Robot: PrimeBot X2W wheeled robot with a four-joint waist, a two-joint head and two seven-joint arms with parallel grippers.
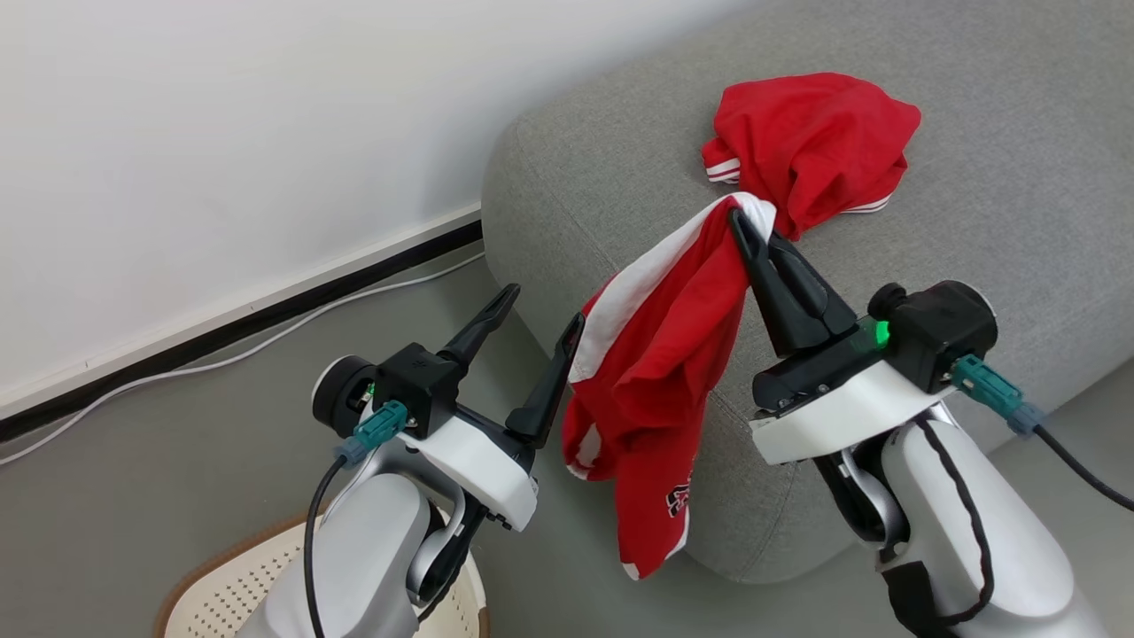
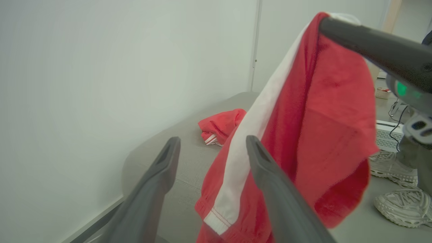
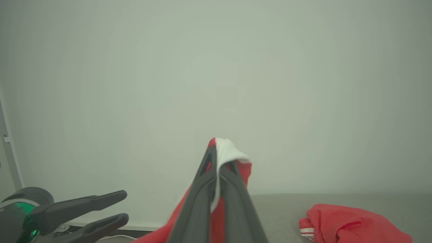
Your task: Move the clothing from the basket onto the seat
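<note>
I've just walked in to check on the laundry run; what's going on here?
The robot's right tool is shut on the white-trimmed edge of a red garment, which hangs from it beside the grey sofa's front corner, not yet laid down. The left tool is open and holds nothing, close beside the hanging cloth. A second red garment already lies crumpled on the sofa. The cream basket sits on the floor below the left arm.

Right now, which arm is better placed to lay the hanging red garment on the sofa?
Right. The right pincer is shut on the hanging garment at the sofa edge, near the crumpled garment lying there. The left pincer is open and empty.
</note>
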